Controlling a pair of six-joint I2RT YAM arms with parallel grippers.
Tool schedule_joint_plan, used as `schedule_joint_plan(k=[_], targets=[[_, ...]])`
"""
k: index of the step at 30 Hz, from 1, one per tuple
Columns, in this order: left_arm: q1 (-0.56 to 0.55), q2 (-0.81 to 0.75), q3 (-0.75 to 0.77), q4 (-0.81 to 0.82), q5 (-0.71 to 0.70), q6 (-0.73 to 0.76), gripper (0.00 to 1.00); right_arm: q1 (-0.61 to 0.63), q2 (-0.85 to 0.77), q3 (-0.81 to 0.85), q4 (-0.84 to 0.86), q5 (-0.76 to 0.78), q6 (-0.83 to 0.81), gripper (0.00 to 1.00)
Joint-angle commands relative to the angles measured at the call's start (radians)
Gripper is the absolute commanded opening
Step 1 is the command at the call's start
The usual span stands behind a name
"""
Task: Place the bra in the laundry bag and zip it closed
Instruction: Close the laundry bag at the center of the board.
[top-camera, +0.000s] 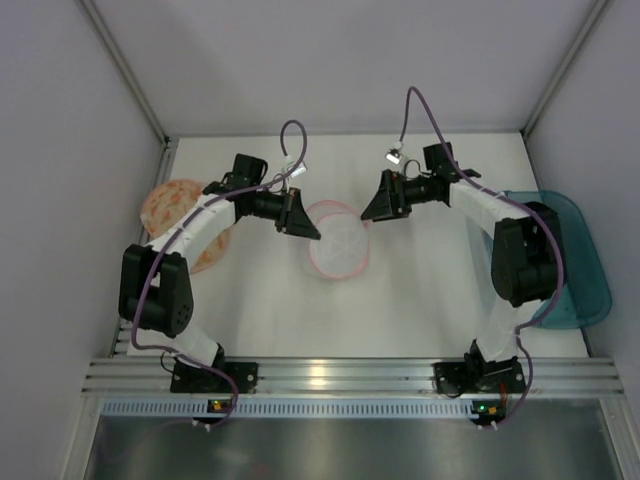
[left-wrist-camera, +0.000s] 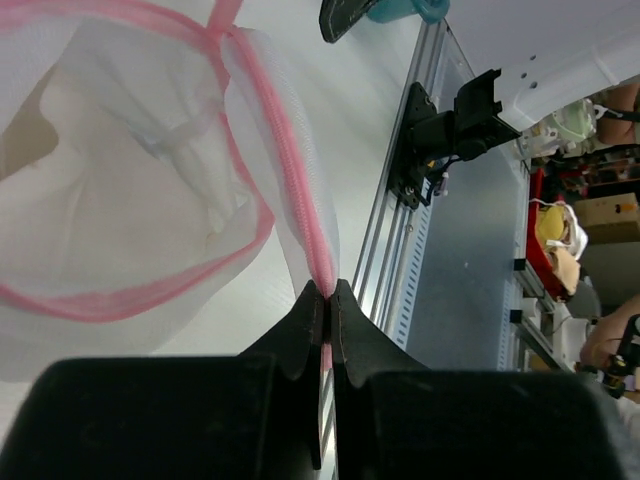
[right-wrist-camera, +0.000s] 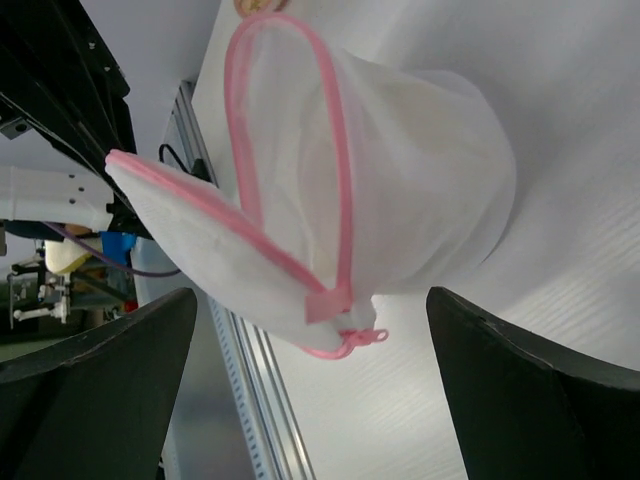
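Between the closed pads of my left gripper (left-wrist-camera: 328, 290) sits the pink rim (left-wrist-camera: 296, 190) of the small white laundry bag (left-wrist-camera: 120, 210), pinched tight so that its mouth stands up off the table (top-camera: 430, 290) and gapes. Just ahead of my right gripper (right-wrist-camera: 311, 294), whose jaws are spread wide and hold nothing, the same pouch hangs open, its zip pull (right-wrist-camera: 366, 338) dangling at the near end of the seam. I judge that this spread readies me to take the rim or the pull. The bra (top-camera: 170, 205), the speckled one, lies well behind my left gripper, beside that arm's elbow and partly under it, untouched. The bra I can find in the top view. The teal tub (top-camera: 585, 270) sits behind my right arm
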Motion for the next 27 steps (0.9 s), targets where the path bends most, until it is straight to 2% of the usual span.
schedule_joint_plan(k=[1,7,17,27], targets=[[0.04,0.04,0.043,-0.041,0.097,0.042,0.0,-0.007,0.082,0.072,0.003,-0.057,-0.089,0.99],[0.143,0.109,0.117,-0.038,0.09,0.03,0.0,0.005,0.163,0.103,0.058,-0.107,-0.077,0.99],[0.149,0.225,0.197,-0.057,0.13,0.031,0.0,0.066,0.206,0.151,0.256,-0.121,0.064,1.0],[0.163,0.221,0.184,-0.078,0.168,0.03,0.0,0.095,0.326,0.28,0.274,-0.117,0.057,0.99]])
